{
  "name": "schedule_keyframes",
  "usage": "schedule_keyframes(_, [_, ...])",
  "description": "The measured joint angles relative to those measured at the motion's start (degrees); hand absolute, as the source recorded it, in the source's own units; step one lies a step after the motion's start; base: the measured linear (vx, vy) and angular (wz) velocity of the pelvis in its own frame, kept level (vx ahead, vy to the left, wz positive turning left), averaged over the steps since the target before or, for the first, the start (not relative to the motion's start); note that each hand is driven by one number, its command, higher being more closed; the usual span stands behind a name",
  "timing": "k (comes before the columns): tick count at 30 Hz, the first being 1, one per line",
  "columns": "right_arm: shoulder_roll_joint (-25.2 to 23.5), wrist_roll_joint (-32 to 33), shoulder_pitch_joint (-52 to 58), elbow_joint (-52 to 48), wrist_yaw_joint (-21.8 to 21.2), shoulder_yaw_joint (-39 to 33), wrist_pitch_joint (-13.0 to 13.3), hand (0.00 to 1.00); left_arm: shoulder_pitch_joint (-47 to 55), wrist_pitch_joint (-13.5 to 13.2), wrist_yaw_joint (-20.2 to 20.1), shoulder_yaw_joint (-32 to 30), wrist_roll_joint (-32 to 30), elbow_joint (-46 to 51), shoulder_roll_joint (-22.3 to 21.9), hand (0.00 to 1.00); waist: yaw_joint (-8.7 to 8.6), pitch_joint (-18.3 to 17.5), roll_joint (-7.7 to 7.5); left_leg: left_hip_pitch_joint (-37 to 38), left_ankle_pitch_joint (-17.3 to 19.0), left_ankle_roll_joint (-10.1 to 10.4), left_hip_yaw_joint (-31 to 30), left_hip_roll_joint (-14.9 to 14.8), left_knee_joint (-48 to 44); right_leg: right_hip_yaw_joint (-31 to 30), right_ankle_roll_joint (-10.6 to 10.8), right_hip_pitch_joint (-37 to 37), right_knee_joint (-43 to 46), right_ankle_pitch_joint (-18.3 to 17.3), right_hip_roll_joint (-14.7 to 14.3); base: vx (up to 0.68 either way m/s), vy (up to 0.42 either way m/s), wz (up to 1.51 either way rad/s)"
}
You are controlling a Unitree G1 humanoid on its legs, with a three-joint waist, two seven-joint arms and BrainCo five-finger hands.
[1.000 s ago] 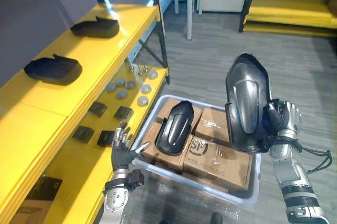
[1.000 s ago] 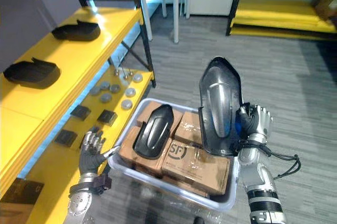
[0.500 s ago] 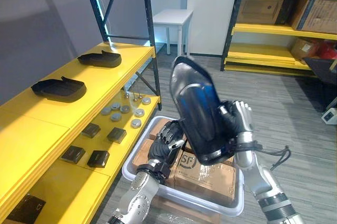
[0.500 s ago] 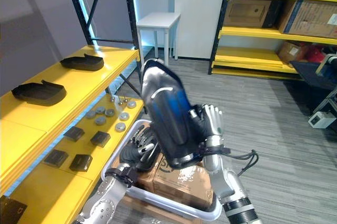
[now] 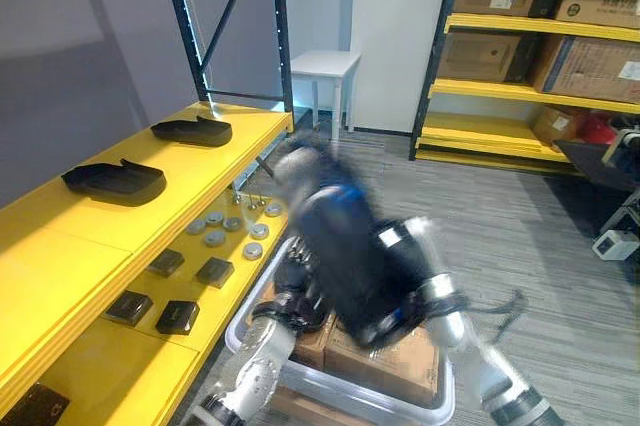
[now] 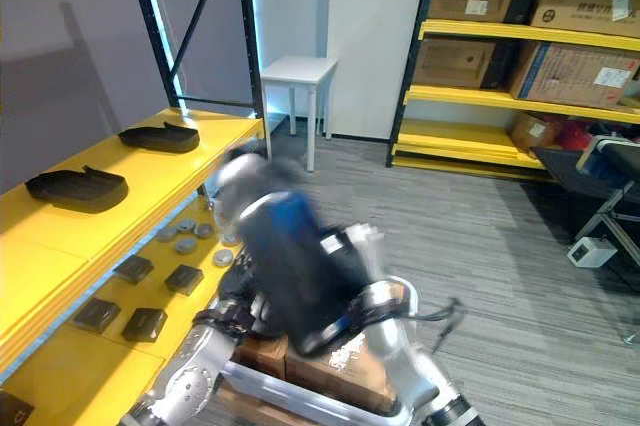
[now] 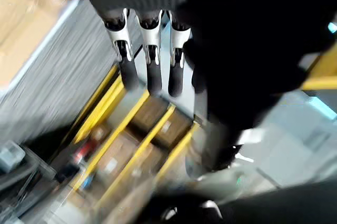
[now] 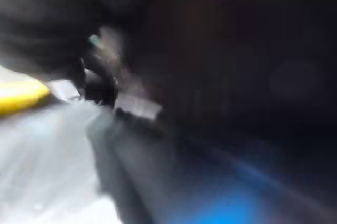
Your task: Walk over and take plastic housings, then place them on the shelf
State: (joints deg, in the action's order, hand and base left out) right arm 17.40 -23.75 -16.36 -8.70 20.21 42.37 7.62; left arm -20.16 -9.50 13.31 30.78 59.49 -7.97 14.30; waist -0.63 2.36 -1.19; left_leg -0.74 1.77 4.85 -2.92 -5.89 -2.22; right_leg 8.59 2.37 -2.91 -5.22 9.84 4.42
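A large black plastic housing (image 5: pixel 335 236) with a blue sheen hangs over the bin, tilted toward the yellow shelf. My right hand (image 5: pixel 432 281) grips its right edge. My left hand (image 5: pixel 292 291) is up under its lower left side; its fingers (image 7: pixel 150 61) are straight beside the dark housing (image 7: pixel 253 34). Two more black housings (image 5: pixel 192 130) (image 5: pixel 113 178) lie on the top yellow shelf (image 5: pixel 60 246) at the left.
Below my hands stands a white bin (image 5: pixel 330 388) packed with cardboard boxes. The lower yellow shelf carries small dark blocks (image 5: pixel 165 291) and grey discs (image 5: pixel 225 231). A white table (image 5: pixel 325 61) and yellow racks with boxes (image 5: pixel 540 36) stand behind.
The view has lifted to take in more of the room. My right hand has swung the housing leftward toward the shelf. The left hand has come up from the bin's side to under it.
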Motion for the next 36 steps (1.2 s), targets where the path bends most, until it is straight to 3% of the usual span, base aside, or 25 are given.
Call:
schedule_keyframes(3, [-4.3,-1.15,-0.08,1.96,-1.51,1.55,0.46,1.0,-0.35,0.34,-1.8,2.35,0.04,-0.46,-1.3,1.0,0.37,-0.23,-0.35,-0.16,0.02,0.03,-0.01,0.02,0.0,-0.01,0.0,-0.1,0.0,0.0,0.17,0.0,0.001,0.01])
schedule_keyframes(11, [-4.64,-1.07,0.02,2.45,-0.44,2.23,0.63,1.0,-0.35,-0.04,-2.02,2.26,-0.06,-0.69,-1.77,1.0,-1.12,-0.13,-0.27,-3.03,-0.41,0.29,1.45,0.04,-0.08,-1.03,-0.47,-4.02,0.28,0.72,0.21,0.02,0.007,-0.09])
schedule_keyframes(17, [-4.61,-1.1,-0.28,1.76,0.96,2.29,0.62,1.0,-1.4,-1.08,-2.02,2.21,-0.2,-0.66,-2.2,1.0,-1.85,2.1,-0.16,-4.09,-0.37,0.38,2.2,-0.14,-0.05,-1.52,-0.52,-5.37,0.3,0.85,0.04,0.05,0.036,-0.06])
schedule_keyframes(18, [-4.57,-1.1,-0.32,1.33,1.16,2.08,0.61,1.0,-1.81,-1.14,-2.02,2.19,-0.23,-0.49,-2.35,0.0,-1.88,2.6,-0.16,-4.11,-0.33,0.42,2.23,-0.14,-0.05,-1.54,-0.52,-5.41,0.3,0.85,0.04,0.05,0.056,-0.01])
schedule_keyframes(22, [-4.57,-1.26,-0.3,0.46,2.05,1.54,0.6,1.0,-2.62,-1.64,-1.45,2.2,-2.62,-0.22,-2.87,0.0,-1.88,3.13,-0.15,-4.37,-0.3,0.45,2.52,-0.13,-0.05,-1.7,-0.52,-5.81,0.31,0.85,0.05,0.05,0.056,-0.03])
schedule_keyframes(25, [-4.58,-1.62,-0.31,0.44,2.61,-0.52,0.55,1.0,-2.97,-1.16,0.4,1.99,-8.58,-0.74,-3.2,0.0,-1.87,3.32,-0.14,-4.65,-0.32,0.44,2.51,-0.12,-0.13,-1.63,-0.52,-5.98,0.32,0.85,0.07,0.04,0.04,0.01])
schedule_keyframes(27, [-4.97,-2.53,-0.33,0.45,3.34,-3.59,0.55,1.0,-2.9,1.01,2.57,-0.06,-19.9,-3.63,-5.27,0.0,-1.63,3.81,-0.07,-4.67,-0.35,0.4,2.36,-0.05,-0.19,-1.52,-0.51,-5.91,0.33,0.86,0.12,0.03,0.045,0.03])
schedule_keyframes(29, [-5.65,-3.16,-0.34,0.46,4.27,-8.54,0.6,1.0,-2.07,2.86,4.07,-2.3,-28.01,-6.98,-7.04,0.0,-1.5,4.13,0.18,-4.69,-0.36,0.38,2.2,0.03,-0.22,-1.46,-0.5,-5.85,0.33,0.87,0.15,0.02,0.041,0.03])
schedule_keyframes(31, [-6.05,-3.6,-1.08,0.61,6.9,-19.89,-0.33,1.0,1.75,4.1,4.95,-4.58,-35.42,-7.63,-7.75,0.0,-1.31,4.8,0.7,-4.69,-0.37,0.37,2.14,0.1,-0.16,-1.5,-0.49,-5.69,0.34,0.87,0.17,0.03,0.05,0.02])
schedule_keyframes(36, [-2.17,-3.61,-2.38,0.68,10.9,-35.3,-2.55,1.0,7.66,5.34,6.55,-11.66,-44.13,-8.03,-8.08,0.0,-1.23,6.38,1.82,-4.63,-0.37,0.37,2.1,0.06,-0.02,-1.5,-0.49,-5.61,0.34,0.86,-0.08,0.04,0.043,0.0])
